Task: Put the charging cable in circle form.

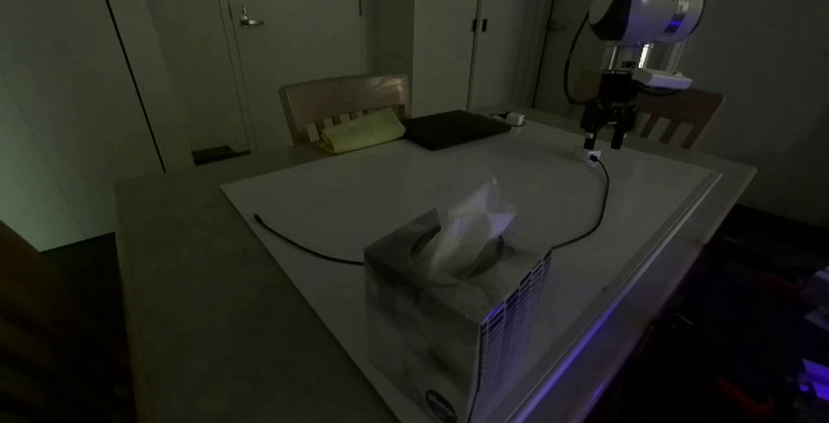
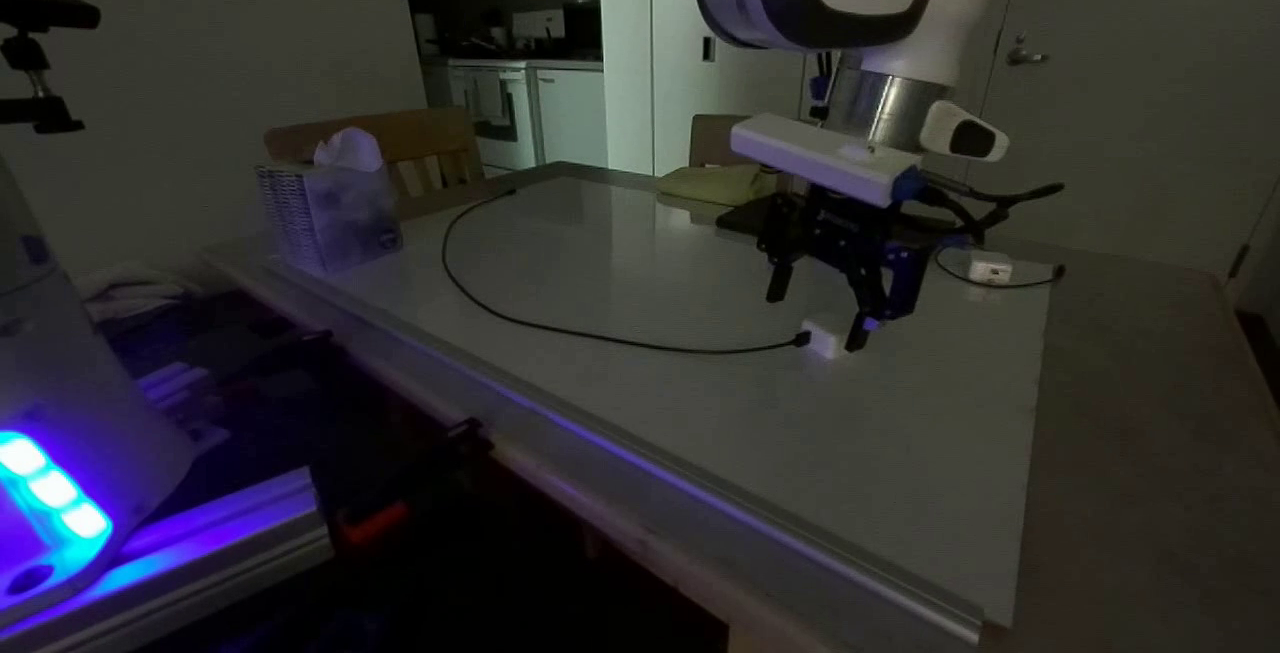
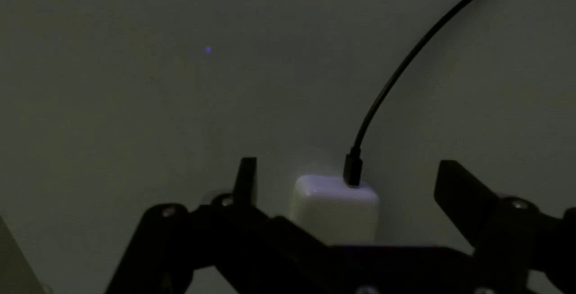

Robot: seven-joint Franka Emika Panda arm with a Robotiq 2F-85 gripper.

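Note:
The charging cable (image 2: 620,341) lies on the white board as a long open curve, its far end near the back edge. In an exterior view, the tissue box covers the middle of the cable (image 1: 605,206). Its near end enters a white plug (image 2: 822,338), also visible in the wrist view as a rounded white block (image 3: 335,208) with the black cord (image 3: 397,74) leading up and right. My gripper (image 3: 346,165) points down over the plug, open, with gaps on both sides of the block. Nothing is held. The plug's lower part is hidden behind the gripper in the wrist view.
A tissue box (image 1: 421,319) stands on the board near the cable's middle. A flat black pad (image 1: 456,128) and a folded yellow-green cloth (image 1: 363,131) lie at one side. Another white adapter (image 2: 990,268) with a short black cord sits behind the gripper. A metal rail (image 2: 640,473) edges the board.

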